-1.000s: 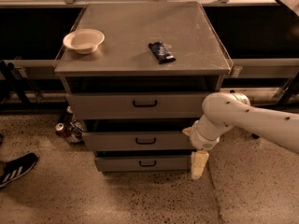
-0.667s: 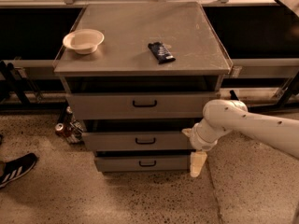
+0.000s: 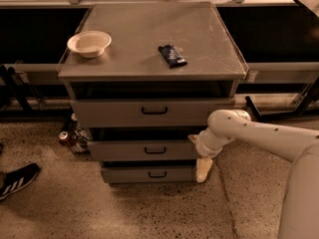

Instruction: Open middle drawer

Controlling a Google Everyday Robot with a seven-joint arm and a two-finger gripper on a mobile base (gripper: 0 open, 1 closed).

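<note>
Middle drawer (image 3: 119, 151): grey metal drawer with a flat front panel, second of three stacked fronts in the cabinet, between the larger top drawer (image 3: 109, 113) and the smaller bottom drawer (image 3: 124, 174).
Handle: small black bar handle (image 3: 155, 150), centred on the panel, with nothing touching it.
End effector (image 3: 202, 172): pale cream, blunt piece pointing down at the floor, just beside the right end of the bottom drawer front and below the right corner of the middle one; whether it is wide or narrow cannot be told, and it holds nothing that shows.
Arm: smooth white rounded arm (image 3: 264, 133) reaching in from the right, its bulbous wrist joint level with the middle front.
Progress: judged not yet begun; the front looks pushed in, with only a dark gap above it, and the handle is ungrasped.
Remaining: bring the end effector up and left to the handle, take hold, pull outward.
Counter: matt grey metal counter (image 3: 149, 29) with a low raised rim, lightly scuffed.
On the counter: shallow white round bowl (image 3: 89, 43) at the left; dark glossy snack wrapper (image 3: 172, 55) near the middle, well apart from the bowl.
Floor: speckled stone-like floor (image 3: 149, 213).
Left edge: black shoe with white stripes (image 3: 17, 180).
</note>
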